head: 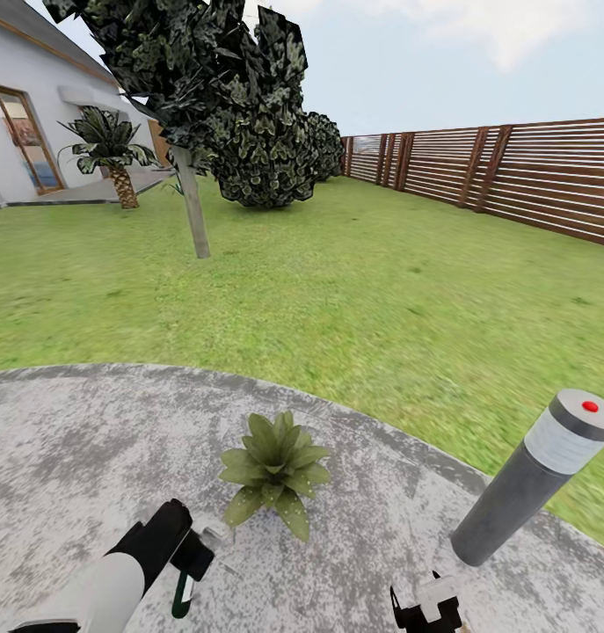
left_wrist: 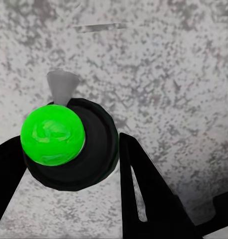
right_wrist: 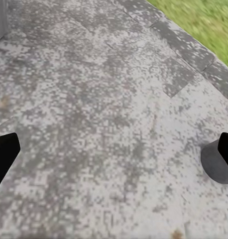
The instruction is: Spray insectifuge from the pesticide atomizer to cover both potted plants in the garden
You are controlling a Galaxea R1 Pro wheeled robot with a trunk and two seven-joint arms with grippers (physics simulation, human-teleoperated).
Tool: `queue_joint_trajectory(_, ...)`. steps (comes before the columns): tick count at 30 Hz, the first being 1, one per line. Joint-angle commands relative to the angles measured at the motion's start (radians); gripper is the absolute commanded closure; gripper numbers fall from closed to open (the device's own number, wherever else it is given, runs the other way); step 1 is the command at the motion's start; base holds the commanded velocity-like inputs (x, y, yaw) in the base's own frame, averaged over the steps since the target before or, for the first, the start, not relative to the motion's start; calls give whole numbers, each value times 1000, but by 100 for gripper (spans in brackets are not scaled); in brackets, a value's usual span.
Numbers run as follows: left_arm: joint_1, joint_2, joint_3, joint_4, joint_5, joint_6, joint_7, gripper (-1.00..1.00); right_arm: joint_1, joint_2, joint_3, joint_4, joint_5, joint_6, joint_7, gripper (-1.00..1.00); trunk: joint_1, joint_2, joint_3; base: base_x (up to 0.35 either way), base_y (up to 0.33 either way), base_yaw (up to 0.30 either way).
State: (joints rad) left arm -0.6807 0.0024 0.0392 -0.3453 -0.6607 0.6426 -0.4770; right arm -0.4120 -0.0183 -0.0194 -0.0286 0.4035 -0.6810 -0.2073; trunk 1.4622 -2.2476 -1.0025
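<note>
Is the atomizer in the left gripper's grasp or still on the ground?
In its grasp: the atomizer sits between the left gripper's fingers, lifted off the patio, near the plant.

You see a rough, mottled grey stone patio (head: 90, 440); a slatted brown wood fence (head: 530, 176); a matt grey bollard (head: 521, 492) with a smooth pale band; and the atomizer (left_wrist: 69, 144), glossy green and dark.
</note>
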Motion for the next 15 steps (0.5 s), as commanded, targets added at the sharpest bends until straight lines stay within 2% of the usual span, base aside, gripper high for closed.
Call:
queue_joint_trajectory(1,1,7,6,-1,-9,3,-9,100,-1,0,-2,1,11,-2,-8,-100,0,0,-1,0,0,0)
queue_joint_trajectory(3,4,34,6,-1,-6,2,-10,100,-1,0,-2,1,11,-2,-8,-100,0,0,-1,0,0,0)
queue_joint_trajectory(5,4,42,5,-1,-4,1,-10,100,-1,1,-2,1,11,-2,-8,-100,0,0,-1,0,0,0)
queue_joint_trajectory(6,4,41,5,-2,-3,1,-11,100,-1,1,-2,1,11,-2,-8,-100,0,0,-1,0,0,0)
queue_joint_trajectory(10,8,9,5,9,-8,0,-10,100,-1,1,-2,1,11,-2,-8,-100,0,0,-1,0,0,0)
queue_joint_trajectory(13,11,6,-5,13,-8,0,-11,100,-1,1,-2,1,11,-2,-8,-100,0,0,-1,0,0,0)
queue_joint_trajectory(15,10,14,-4,9,-4,1,-15,100,-1,0,-2,1,11,-2,-8,-100,0,0,-1,0,0,0)
